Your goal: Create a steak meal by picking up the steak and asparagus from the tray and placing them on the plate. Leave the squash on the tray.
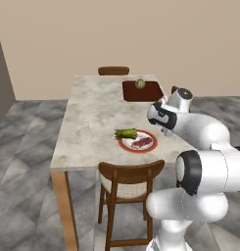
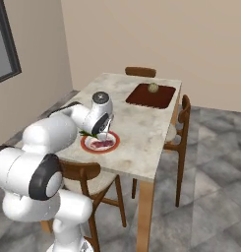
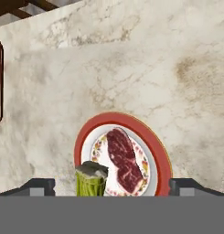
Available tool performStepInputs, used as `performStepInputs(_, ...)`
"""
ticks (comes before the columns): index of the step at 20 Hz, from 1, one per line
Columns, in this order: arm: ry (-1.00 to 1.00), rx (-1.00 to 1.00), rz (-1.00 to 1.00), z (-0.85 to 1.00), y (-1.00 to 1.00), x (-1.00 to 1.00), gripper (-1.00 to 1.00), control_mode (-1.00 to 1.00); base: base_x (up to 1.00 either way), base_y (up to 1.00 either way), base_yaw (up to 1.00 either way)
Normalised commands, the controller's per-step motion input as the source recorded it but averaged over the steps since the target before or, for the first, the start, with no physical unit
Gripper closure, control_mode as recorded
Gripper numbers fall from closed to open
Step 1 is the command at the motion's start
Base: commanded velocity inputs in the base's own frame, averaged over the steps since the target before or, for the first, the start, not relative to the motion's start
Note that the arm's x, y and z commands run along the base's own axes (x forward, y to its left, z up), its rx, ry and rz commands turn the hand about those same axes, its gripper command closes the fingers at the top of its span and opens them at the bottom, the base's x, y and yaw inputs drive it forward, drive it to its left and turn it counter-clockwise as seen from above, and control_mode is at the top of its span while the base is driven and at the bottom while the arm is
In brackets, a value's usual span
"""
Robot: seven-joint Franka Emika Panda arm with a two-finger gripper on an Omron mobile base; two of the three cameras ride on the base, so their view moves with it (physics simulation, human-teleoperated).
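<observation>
On the marble tabletop (image 1: 92, 108), near its front edge, the plate (image 1: 138, 142) with a red-orange rim carries the steak (image 1: 142, 142), which lies flat at the centre of its white well. Beside the steak, the asparagus (image 1: 126, 133) rests across the plate's left rim as the left base view gives it, its green stalks partly over the rim and partly over the tabletop; in the hand view the cut ends of the bundle (image 3: 91, 179) sit at the rim, just beside the steak (image 3: 124, 160). At the far right corner of the tabletop lies the dark red-brown tray (image 1: 142, 91), with the squash (image 1: 140, 84) standing on it near its back edge, well apart from the plate. Above the plate hangs the end effector (image 3: 111, 187), its two dark fingertips (image 3: 38, 186) spread wide to either side and apparently holding nothing, though the contact with the asparagus is hard to judge from so close. A wooden chair (image 1: 130, 186) stands at the near edge.
</observation>
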Motion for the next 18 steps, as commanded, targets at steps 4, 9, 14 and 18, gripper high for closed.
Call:
performStepInputs(4, -0.19, 0.00, 0.00, 0.77, -0.05, -0.48, -1.00, -1.00, 0.00, 0.00, 0.00)
performStepInputs(9, -0.15, 0.00, 0.02, 0.48, -0.08, -0.32, -1.00, -1.00, 0.00, 0.00, 0.00)
performStepInputs(14, -0.02, 0.00, 0.10, 0.00, -0.67, -0.36, -1.00, -1.00, 0.00, 0.00, 0.00)
performStepInputs(18, -0.01, 0.00, 0.19, -0.09, -0.83, -0.54, -1.00, -1.00, 0.00, 0.00, 0.00)
